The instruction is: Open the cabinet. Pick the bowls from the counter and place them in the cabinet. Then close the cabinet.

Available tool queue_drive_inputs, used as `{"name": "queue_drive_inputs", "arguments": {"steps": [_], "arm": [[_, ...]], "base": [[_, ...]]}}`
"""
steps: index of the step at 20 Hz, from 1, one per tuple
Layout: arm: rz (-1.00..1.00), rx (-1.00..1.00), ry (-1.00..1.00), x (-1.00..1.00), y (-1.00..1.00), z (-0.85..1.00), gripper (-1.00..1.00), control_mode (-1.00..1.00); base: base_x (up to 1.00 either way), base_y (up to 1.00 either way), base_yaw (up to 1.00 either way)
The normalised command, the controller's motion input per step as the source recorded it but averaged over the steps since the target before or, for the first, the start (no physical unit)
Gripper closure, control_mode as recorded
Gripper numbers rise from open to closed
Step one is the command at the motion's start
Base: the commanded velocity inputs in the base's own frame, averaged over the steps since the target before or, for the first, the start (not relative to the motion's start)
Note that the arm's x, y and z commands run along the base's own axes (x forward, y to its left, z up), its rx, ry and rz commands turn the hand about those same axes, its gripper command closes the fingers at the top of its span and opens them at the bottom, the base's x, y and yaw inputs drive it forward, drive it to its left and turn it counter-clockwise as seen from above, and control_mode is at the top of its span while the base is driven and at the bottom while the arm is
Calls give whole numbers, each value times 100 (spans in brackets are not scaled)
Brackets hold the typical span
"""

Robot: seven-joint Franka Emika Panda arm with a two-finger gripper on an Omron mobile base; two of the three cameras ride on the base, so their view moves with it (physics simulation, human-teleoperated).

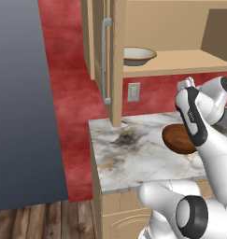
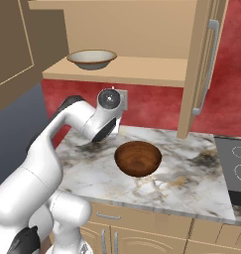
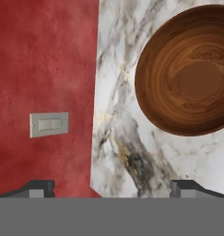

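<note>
You've got a glossy wood-grain brown bowl [image 2: 138, 158] sitting on the counter [image 2: 191, 183], which looks like polished white-grey marble with brownish veins. The cabinet [image 2: 142, 30] reads as matt tan wood, smooth and plain, and its bar handle [image 2: 206, 69] looks like brushed silver metal. The cream bowl [image 2: 92, 59] on the shelf comes across as glazed ceramic with a tan rim. Behind it all, your wall [image 3: 44, 60] is a rough, mottled red plaster, with a smooth grey plastic-looking switch plate [image 3: 49, 124].
</note>
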Motion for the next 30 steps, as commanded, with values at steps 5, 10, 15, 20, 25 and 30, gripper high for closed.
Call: {"name": "queue_drive_inputs", "arguments": {"steps": [5, 10, 15, 20, 25, 30], "arm": [[0, -3, 5, 0, -15, -37, -100, -100], [0, -2, 5, 0, -16, -36, -100, -100], [0, 0, 4, -9, -19, -32, -100, -100], [0, 0, 3, -16, -24, -29, -100, -100], [0, 0, 4, -15, -23, -32, -100, -100], [0, 0, 5, -11, -18, -34, -100, -100]], "base": [[0, 0, 0], [0, 0, 0], [0, 0, 0], [0, 0, 0], [0, 0, 0], [0, 0, 0]]}}
